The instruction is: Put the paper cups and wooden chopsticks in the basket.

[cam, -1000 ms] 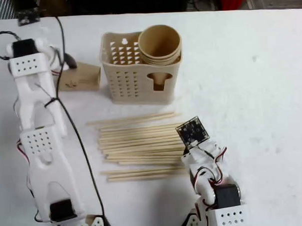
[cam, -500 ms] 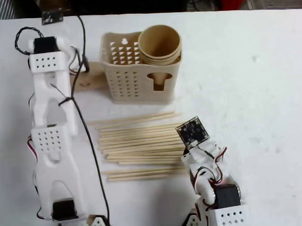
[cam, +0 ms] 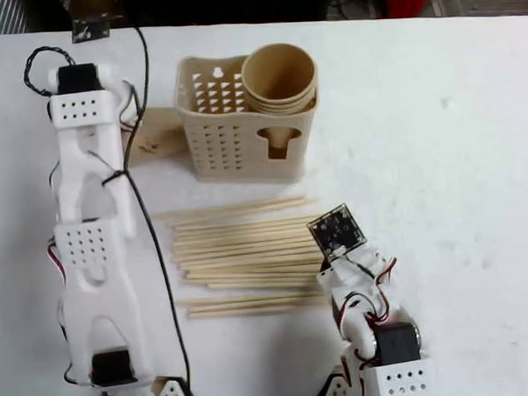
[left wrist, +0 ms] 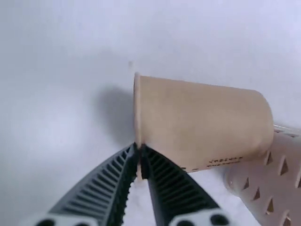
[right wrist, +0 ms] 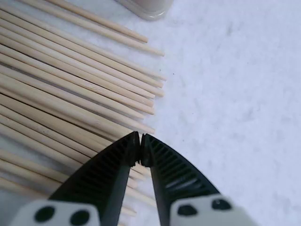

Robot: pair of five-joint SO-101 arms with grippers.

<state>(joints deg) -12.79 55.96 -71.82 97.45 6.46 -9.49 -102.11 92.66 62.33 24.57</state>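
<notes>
Loose cup (left wrist: 202, 122): paper, lying on its side, upper left of the high view, just left of the basket (cam: 243, 120). Base end is close to the basket wall; contact cannot tell.
Stacked cups (cam: 279, 75): nested, upright, already in the basket's right part. Left part looks free.
Chopsticks (cam: 240, 252): loose bundle, flat on the table (cam: 446, 155), mid-frame below the basket. None in the basket.
Step in hand: judged as cup transfer by the L arm. Cup is gripped but not yet over the basket.
Progress: approx. cups nearly done, one outstanding. Chopsticks all outstanding.
Next move: calls for a lift clear of the basket rim, a turn to mouth-up, a carry over the stack or the free part, then release.
Risk: grip is on the thin rim only, so the cup may pivot or slip. Slow travel advised.
L gripper (left wrist: 139, 149): fingers closed to a sliver, the cup's rim edge pinched between the tips. Nothing else touched.
R gripper (right wrist: 140, 143): fingers together, tips meeting, nothing held. Sits over the bundle's right-hand ends, lower centre-right of the high view. Contact w/ sticks cannot tell.
R gripper, next: judged to need opening before any stick pickup.
</notes>
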